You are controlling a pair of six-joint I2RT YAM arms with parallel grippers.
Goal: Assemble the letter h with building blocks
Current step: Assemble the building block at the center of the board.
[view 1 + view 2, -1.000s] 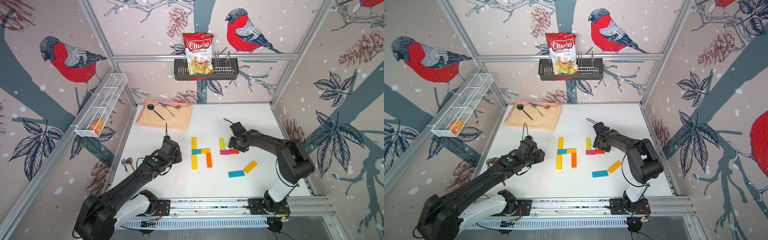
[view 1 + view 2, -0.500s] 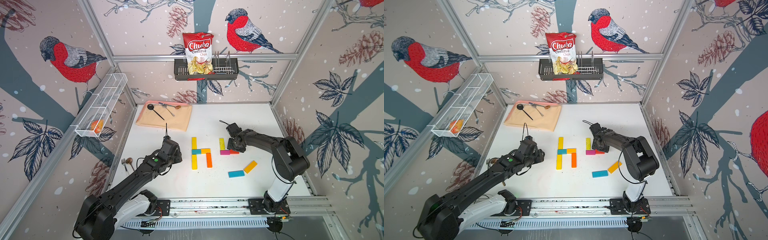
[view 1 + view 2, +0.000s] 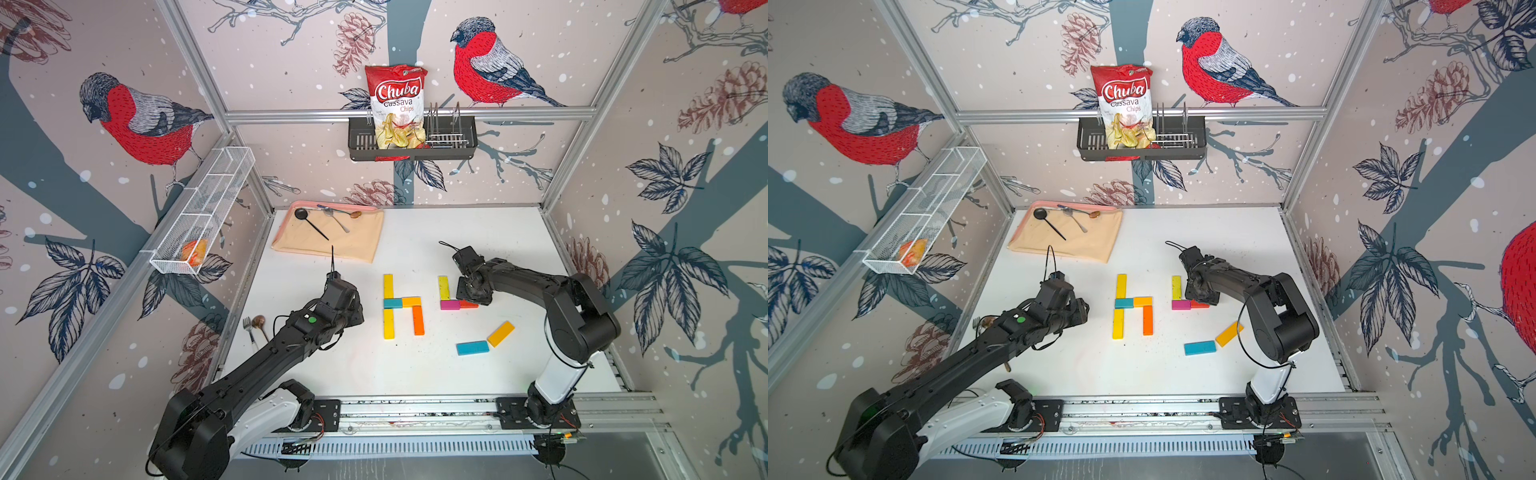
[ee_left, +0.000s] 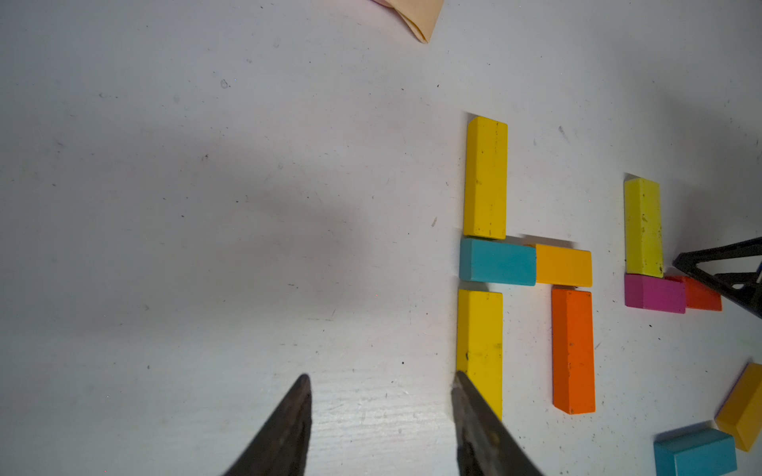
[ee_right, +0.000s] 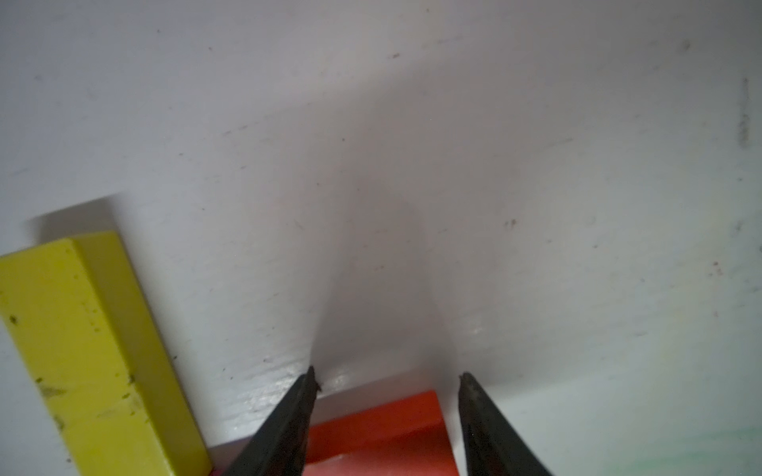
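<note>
Blocks on table (image 3: 353, 374): finished h (image 3: 392, 302) at centre. Beside it, yellow block (image 3: 443, 287), magenta block (image 3: 450, 305) and red block (image 5: 379, 428), touching. Teal block (image 3: 472, 348) and amber block (image 3: 500, 333) lie loose, nearer the front.
Right gripper (image 5: 385, 373) — just behind red block, not gripping it.
Left gripper (image 4: 379, 377) — jaws apart, empty, just beside h.
</note>
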